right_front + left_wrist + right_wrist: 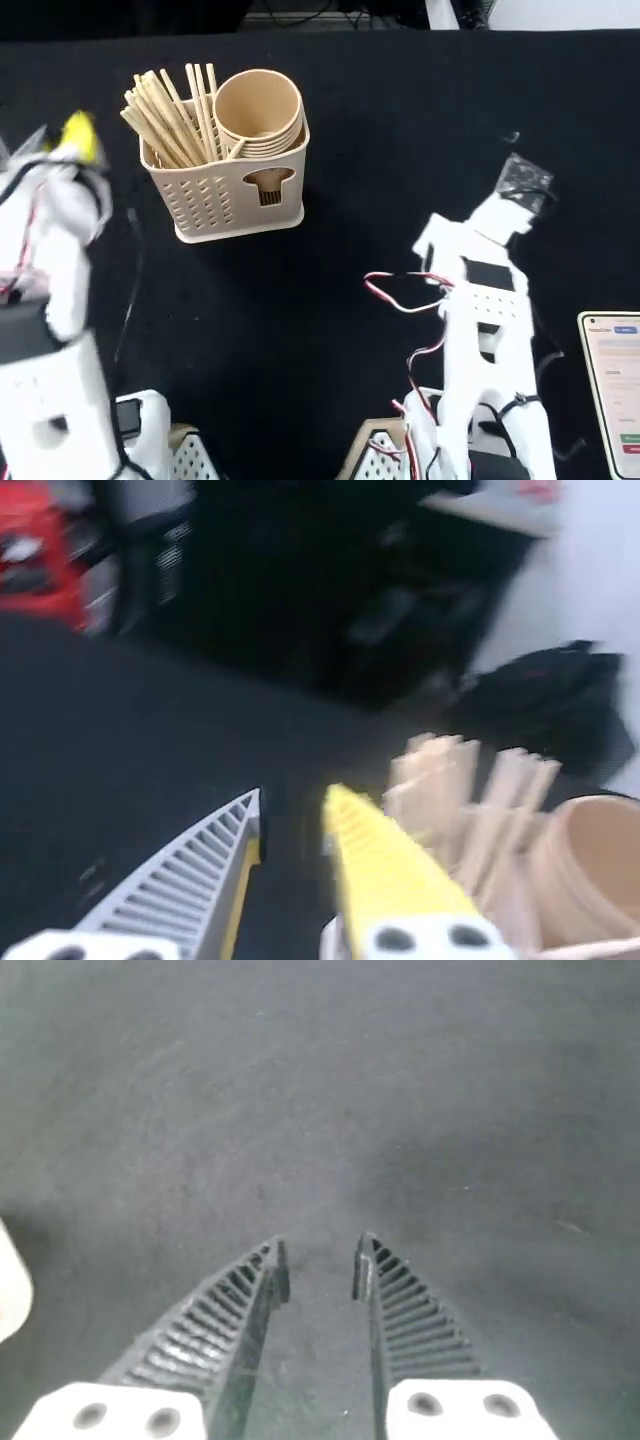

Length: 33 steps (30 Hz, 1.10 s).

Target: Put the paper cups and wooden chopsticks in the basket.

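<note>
Task near its end: the basket (225, 195) stands in the upper left of the high view on the black tabletop (400, 120). It holds a bundle of wooden chopsticks (170, 115) standing on end in its left side and a nested stack of paper cups (258, 105) in its right. Every cup and chopstick seen is inside it, so the loading looks finished, with only the arms' withdrawal likely left. The left gripper (293, 810) sits at the left edge of the high view, just beside the basket, its jaws slightly parted and holding nothing. The right gripper (320, 1260) is at the right of the frame, well apart from the basket, also parted and empty over bare tabletop.
</note>
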Available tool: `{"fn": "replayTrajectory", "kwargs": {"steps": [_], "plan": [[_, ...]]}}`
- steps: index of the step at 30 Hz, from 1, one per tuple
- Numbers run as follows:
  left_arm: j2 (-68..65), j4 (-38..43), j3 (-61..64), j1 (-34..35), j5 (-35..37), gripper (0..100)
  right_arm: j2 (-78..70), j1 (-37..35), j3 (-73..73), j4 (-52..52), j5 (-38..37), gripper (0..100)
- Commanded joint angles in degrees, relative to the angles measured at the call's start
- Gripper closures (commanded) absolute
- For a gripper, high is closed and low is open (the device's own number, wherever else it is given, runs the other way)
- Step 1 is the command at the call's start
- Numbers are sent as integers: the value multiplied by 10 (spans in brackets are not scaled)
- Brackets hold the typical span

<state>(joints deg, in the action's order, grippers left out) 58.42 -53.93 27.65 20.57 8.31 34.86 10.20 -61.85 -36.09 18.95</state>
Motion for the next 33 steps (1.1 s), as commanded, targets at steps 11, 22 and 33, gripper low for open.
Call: {"fn": "replayTrajectory", "kwargs": {"steps": [11,22,33], "plan": [[369,-66,367,66,-116,966,66,-27,32,-18,-83,982],[446,-107,511,-30,-112,891,325,-51,-70,-214,-87,981],[462,-169,611,-31,-115,891,655,-87,-356,-222,-85,980]]}}
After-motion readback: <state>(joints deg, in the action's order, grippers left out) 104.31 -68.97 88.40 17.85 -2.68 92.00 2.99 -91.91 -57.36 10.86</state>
